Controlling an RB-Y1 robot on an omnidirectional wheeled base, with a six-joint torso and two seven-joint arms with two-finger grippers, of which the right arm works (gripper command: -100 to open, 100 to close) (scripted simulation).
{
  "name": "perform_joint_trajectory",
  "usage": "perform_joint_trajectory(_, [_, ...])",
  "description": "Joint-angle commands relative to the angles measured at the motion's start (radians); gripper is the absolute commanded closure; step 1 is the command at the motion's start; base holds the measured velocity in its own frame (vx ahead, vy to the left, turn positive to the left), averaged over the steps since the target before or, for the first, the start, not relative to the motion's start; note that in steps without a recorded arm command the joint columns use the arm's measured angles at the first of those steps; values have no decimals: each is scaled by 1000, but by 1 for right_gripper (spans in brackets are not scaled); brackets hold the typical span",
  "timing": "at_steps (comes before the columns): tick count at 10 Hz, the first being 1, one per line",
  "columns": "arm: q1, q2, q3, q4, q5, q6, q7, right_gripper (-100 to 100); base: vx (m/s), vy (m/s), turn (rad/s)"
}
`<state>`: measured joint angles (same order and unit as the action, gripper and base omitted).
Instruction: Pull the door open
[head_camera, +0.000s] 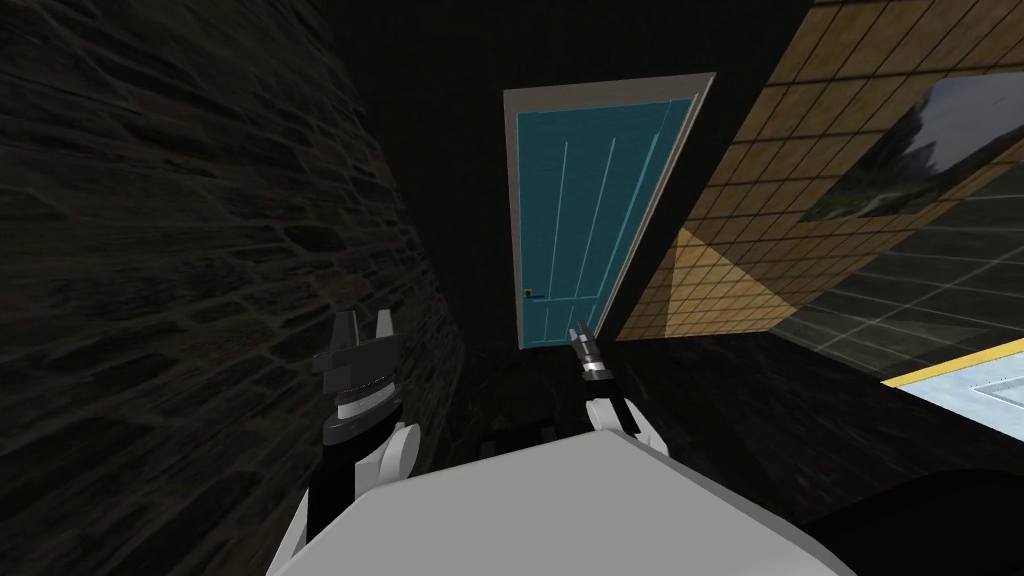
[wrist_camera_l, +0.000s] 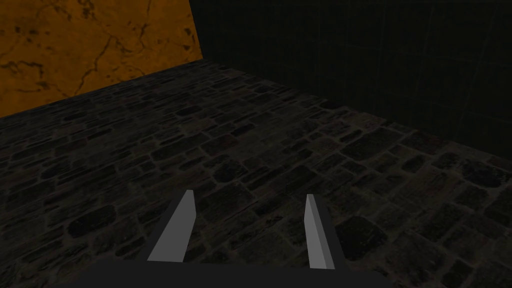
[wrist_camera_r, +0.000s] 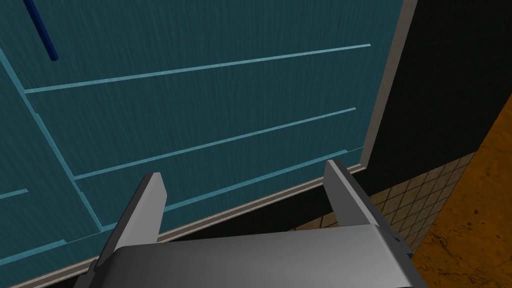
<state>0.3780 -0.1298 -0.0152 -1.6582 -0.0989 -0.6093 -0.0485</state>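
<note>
Right gripper (wrist_camera_r: 244, 170) had both fingers spread, nothing between them, aimed at the teal door (wrist_camera_r: 200, 115) with its raised panel lines. One fingertip lined up over the pale door frame (wrist_camera_r: 390, 85), the other over the door face. Couldn't tell any contact with the door. A dark blue bar (wrist_camera_r: 42, 30) sat on the door well off from the fingers. Past the frame: dark wall, a strip of small tan tiles (wrist_camera_r: 400, 200), then an orange marbled surface (wrist_camera_r: 475, 210).

Head view: right gripper (head_camera: 580, 335) was out in front near the door's (head_camera: 580, 220) lower edge. The small dark handle (head_camera: 535, 294) sat low on the door's left side, near the gripper but apart from it. The door filled its frame (head_camera: 512, 200).

Left gripper (head_camera: 365, 320) was also spread and empty, held beside the dark stone wall (head_camera: 180, 250). Its wrist view showed the fingers (wrist_camera_l: 172, 235) over the same stonework (wrist_camera_l: 250, 140). To the right ran a tan tiled wall (head_camera: 760, 200) with a picture (head_camera: 900, 160) on it.
</note>
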Motion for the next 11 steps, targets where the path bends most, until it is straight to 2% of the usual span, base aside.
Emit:
perform_joint_trajectory(1, [-2, -5, -4, 31, -3, -10, -5, -100, 97, 25, 35])
perform_joint_trajectory(11, [-31, -26, -22, 236, -15, -72, -28, -100, 105, 29, 34])
